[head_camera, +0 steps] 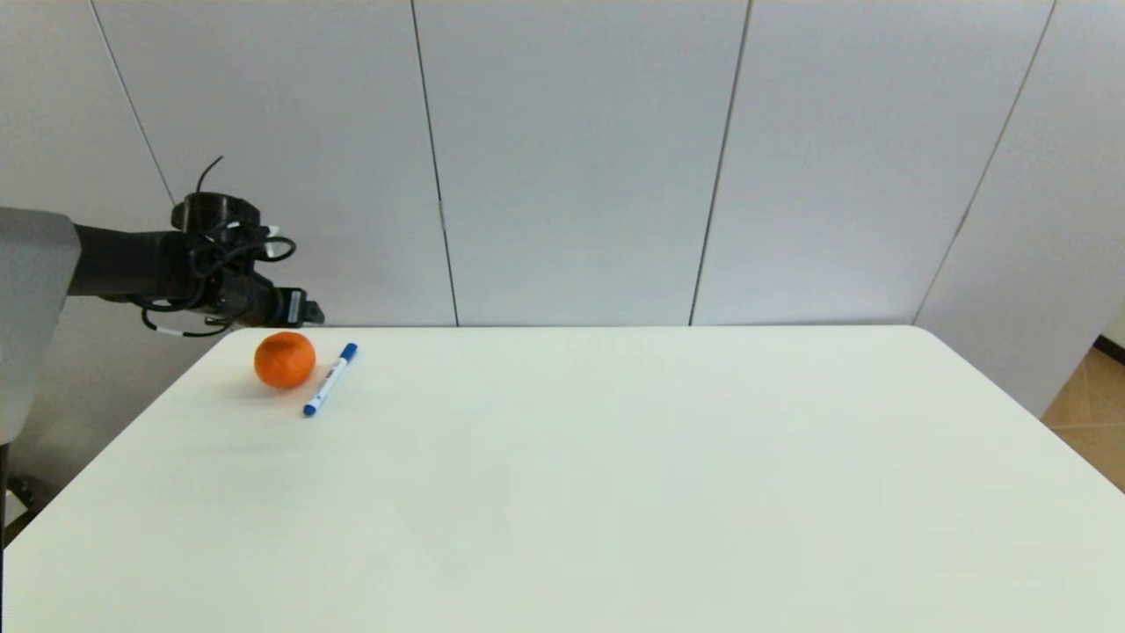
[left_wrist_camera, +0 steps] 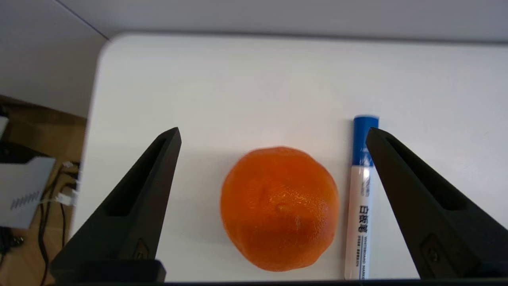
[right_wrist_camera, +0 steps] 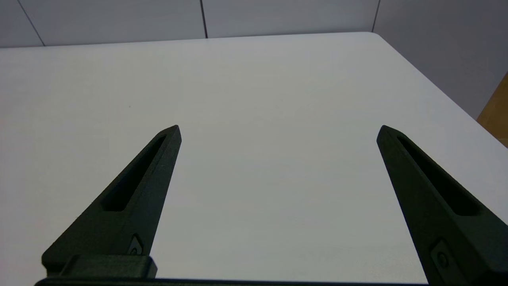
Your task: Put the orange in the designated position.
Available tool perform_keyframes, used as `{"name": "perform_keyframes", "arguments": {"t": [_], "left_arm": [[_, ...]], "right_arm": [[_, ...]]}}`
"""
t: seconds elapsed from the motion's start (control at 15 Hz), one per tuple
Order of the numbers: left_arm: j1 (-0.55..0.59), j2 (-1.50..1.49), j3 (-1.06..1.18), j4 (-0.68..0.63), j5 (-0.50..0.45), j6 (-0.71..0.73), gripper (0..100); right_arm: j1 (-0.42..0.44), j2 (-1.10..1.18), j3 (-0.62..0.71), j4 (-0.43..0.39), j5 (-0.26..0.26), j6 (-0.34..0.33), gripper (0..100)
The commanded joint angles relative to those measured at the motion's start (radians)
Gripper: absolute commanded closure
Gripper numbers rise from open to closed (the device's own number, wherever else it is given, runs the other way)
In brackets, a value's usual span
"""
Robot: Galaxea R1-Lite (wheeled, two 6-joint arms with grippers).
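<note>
The orange [head_camera: 285,360] rests on the white table [head_camera: 615,475] near its far left corner. In the left wrist view the orange [left_wrist_camera: 279,208] lies between and beyond my two spread fingers, touching neither. My left gripper [left_wrist_camera: 273,131] is open and hovers above and just behind the fruit; in the head view the left gripper [head_camera: 294,309] sits over the table's far left edge. My right gripper [right_wrist_camera: 279,128] is open with nothing in it, held over bare tabletop, and is out of the head view. Nothing on the table marks the designated position.
A blue-capped white marker pen [head_camera: 330,379] lies right beside the orange, on its right; in the left wrist view the pen [left_wrist_camera: 360,198] runs along the inside of one finger. The table's left edge and corner are close by.
</note>
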Motion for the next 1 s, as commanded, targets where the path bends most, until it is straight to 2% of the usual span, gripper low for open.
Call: {"name": "perform_keyframes", "arguments": {"t": [0.07,0.53,1.0], "left_arm": [[-0.011,-0.089,-0.035,0.001,-0.003,0.011,0],[-0.081,-0.339,0.008,0.001,-0.001,0.034,0],[-0.116,-0.663,0.173,-0.001,-0.003,0.082,0]], "right_arm": [[0.000,0.001,0.000,0.000,0.000,0.001,0],[0.000,0.001,0.000,0.000,0.000,0.001,0],[0.000,0.001,0.000,0.000,0.000,0.001,0]]}}
